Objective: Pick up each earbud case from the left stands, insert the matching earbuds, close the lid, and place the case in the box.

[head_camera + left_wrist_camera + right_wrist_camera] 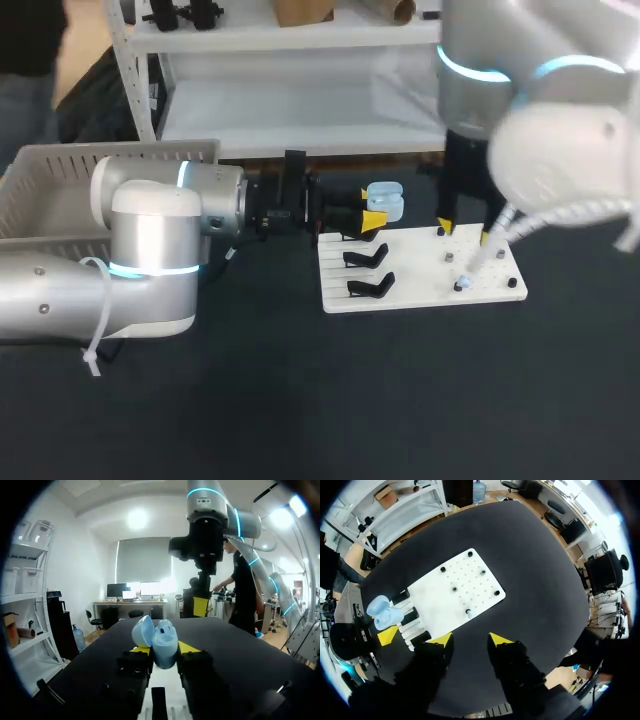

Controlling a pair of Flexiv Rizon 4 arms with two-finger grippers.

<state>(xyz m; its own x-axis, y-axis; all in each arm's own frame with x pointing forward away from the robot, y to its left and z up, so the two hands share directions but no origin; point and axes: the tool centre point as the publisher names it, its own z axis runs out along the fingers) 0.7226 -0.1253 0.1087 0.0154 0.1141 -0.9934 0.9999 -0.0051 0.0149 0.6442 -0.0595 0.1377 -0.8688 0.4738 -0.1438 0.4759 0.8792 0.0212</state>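
A light blue earbud case (386,201) with its lid up is held between the yellow tips of my left gripper (374,214), just off the far left corner of the white board (420,292). The left wrist view shows the case (161,642) upright, with the left gripper (165,649) shut on it from both sides. My right gripper (465,233) hangs open above the board's right half with nothing between its fingers. In the right wrist view the right gripper (470,640) looks down on the board (440,605) and a small pale earbud (469,613) on a peg.
Three empty black stands (366,258) (370,288) sit on the board's left part, and several dark pegs (512,282) dot its right part. A grey slotted box (50,190) stands at the table's far left behind my left arm. Dark tabletop lies in front of the board.
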